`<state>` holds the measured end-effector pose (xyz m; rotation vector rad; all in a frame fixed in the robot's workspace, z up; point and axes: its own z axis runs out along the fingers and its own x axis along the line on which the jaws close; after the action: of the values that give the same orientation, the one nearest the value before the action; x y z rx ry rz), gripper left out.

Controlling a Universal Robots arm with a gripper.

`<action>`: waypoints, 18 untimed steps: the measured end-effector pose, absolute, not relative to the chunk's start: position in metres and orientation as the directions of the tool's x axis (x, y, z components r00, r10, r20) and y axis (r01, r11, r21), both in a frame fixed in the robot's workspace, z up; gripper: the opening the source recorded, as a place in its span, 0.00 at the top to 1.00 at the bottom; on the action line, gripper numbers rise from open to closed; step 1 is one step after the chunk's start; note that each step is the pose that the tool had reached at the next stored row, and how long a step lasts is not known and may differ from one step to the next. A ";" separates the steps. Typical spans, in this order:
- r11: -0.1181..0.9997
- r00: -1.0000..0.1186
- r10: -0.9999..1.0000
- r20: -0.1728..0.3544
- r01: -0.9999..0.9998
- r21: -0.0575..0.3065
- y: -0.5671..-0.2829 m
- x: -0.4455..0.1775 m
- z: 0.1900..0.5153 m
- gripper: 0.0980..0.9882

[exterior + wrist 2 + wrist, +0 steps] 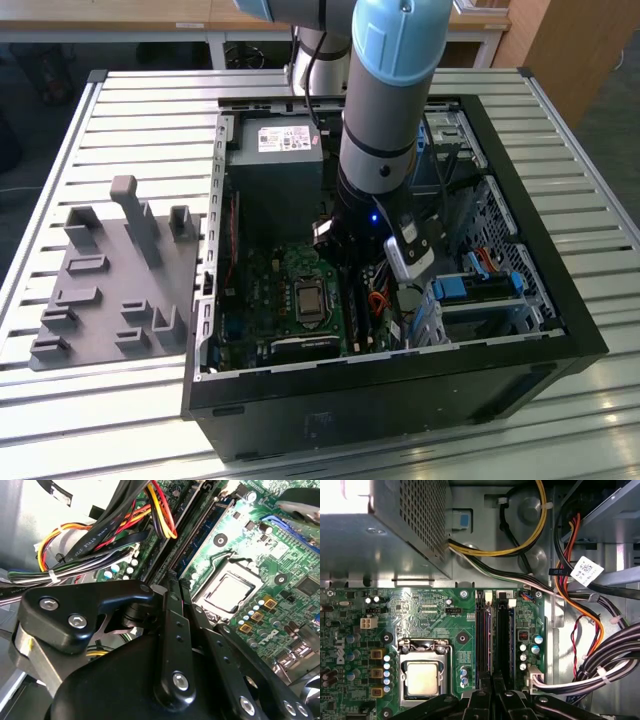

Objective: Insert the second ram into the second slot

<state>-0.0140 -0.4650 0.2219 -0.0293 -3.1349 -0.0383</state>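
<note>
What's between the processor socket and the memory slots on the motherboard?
In the first wrist view, a strip of green board with a mounting hole and two small blue capacitors lies between the socket and the slots.

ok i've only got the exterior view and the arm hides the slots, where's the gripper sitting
Observer: in the first wrist view the gripper is over one end of the two memory slots, beside the CPU socket.
Operator: any cables across them
Observer: none cross them there; the cable bundle runs on the side away from the socket.
Operator: is a stick in
Observer: the second wrist view shows a long blue stick standing along the slots; which slot I cannot tell.
</note>
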 end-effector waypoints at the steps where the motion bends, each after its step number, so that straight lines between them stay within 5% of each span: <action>1: 1.000 -1.000 0.019 0.007 0.019 0.022 -0.465 -0.014 0.222 0.96; 18: 1.000 -1.000 0.025 0.006 0.025 0.018 -0.465 -0.014 0.220 0.96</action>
<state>-0.0140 -0.4650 0.2200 -0.0390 -3.1350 -0.0276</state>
